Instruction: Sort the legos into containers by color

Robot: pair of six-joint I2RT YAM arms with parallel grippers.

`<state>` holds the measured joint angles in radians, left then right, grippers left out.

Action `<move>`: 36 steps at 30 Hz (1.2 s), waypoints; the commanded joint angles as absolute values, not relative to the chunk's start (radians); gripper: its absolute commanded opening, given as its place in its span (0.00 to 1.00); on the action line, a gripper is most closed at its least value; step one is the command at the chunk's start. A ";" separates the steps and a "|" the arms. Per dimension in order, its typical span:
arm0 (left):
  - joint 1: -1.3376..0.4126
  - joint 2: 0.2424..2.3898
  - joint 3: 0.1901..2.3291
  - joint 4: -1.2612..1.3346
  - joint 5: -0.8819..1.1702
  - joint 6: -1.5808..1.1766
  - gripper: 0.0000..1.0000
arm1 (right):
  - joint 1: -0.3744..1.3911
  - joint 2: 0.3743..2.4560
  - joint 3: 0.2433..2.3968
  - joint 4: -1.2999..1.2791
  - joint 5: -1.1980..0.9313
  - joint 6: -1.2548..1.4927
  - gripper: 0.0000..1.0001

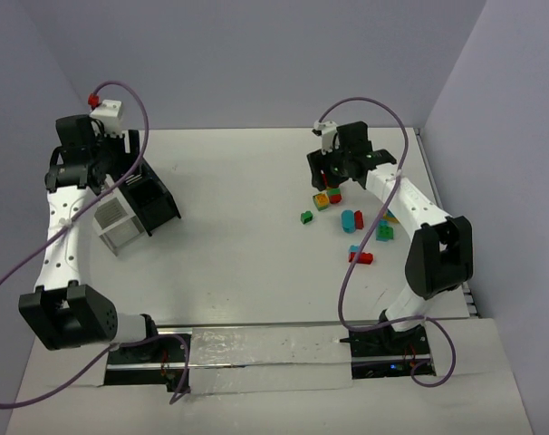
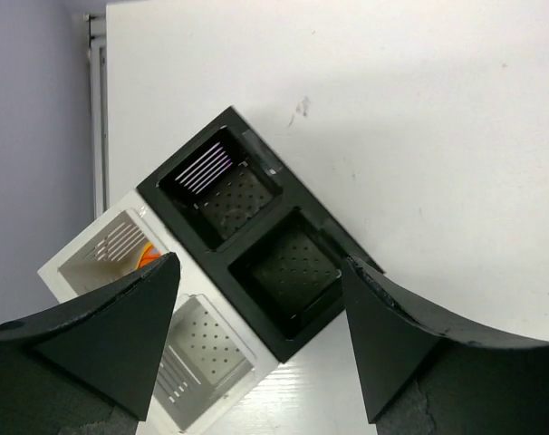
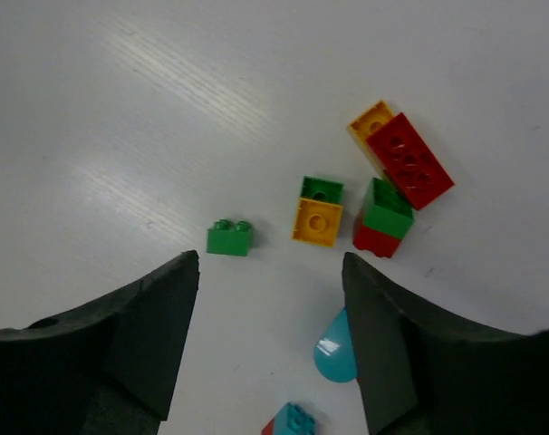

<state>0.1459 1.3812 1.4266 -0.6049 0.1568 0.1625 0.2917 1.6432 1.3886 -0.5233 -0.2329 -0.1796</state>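
The right gripper (image 3: 270,263) hangs wide and empty above the green lego (image 3: 229,238), likely light, rigid and slick; pinch its flat sides. The left gripper (image 2: 259,263) is wide and empty over the containers (image 2: 302,195).

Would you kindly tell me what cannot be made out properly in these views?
Left wrist: an orange piece in the white bin, mostly hidden behind a finger of the left pincer.
Right wrist: the cyan brick, partly behind a finger of the right pincer; the teal brick, cut off by the bottom edge.
Top view: bricks beside the right arm, partly under it.
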 commanded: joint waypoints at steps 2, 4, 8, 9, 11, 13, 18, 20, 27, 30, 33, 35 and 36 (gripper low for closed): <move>0.104 1.346 1.391 -0.533 0.131 0.155 0.82 | 0.288 1.745 1.465 -0.580 -0.142 -0.176 0.56; 0.100 1.344 1.390 -0.534 0.135 0.147 0.82 | 0.288 1.780 1.491 -0.603 -0.141 -0.175 0.54; 0.088 1.329 1.372 -0.530 0.140 0.133 0.83 | 0.288 1.869 1.554 -0.643 -0.136 -0.162 0.57; 0.084 1.327 1.366 -0.527 0.141 0.133 0.83 | 0.288 1.888 1.559 -0.649 -0.131 -0.161 0.58; 0.080 1.322 1.361 -0.525 0.143 0.129 0.84 | 0.290 1.908 1.571 -0.653 -0.124 -0.158 0.61; 0.074 1.318 1.355 -0.522 0.142 0.125 0.85 | 0.290 1.930 1.581 -0.655 -0.112 -0.158 0.64; 0.060 1.319 1.358 -0.523 0.146 0.111 0.85 | 0.290 1.987 1.602 -0.660 -0.095 -0.161 0.63; 0.058 1.319 1.359 -0.523 0.146 0.109 0.85 | 0.290 2.003 1.606 -0.663 -0.095 -0.163 0.63; 0.051 1.321 1.356 -0.520 0.143 0.106 0.85 | 0.289 2.052 1.609 -0.667 -0.083 -0.167 0.61; 0.049 1.320 1.353 -0.520 0.142 0.107 0.85 | 0.289 2.059 1.605 -0.662 -0.083 -0.167 0.53; 0.049 1.319 1.350 -0.518 0.141 0.107 0.85 | 0.290 2.063 1.602 -0.663 -0.080 -0.168 0.48; 0.048 1.316 1.348 -0.519 0.141 0.106 0.85 | 0.289 2.068 1.603 -0.668 -0.081 -0.169 0.43; 0.048 1.315 1.349 -0.520 0.144 0.104 0.85 | 0.288 2.067 1.602 -0.671 -0.083 -0.169 0.36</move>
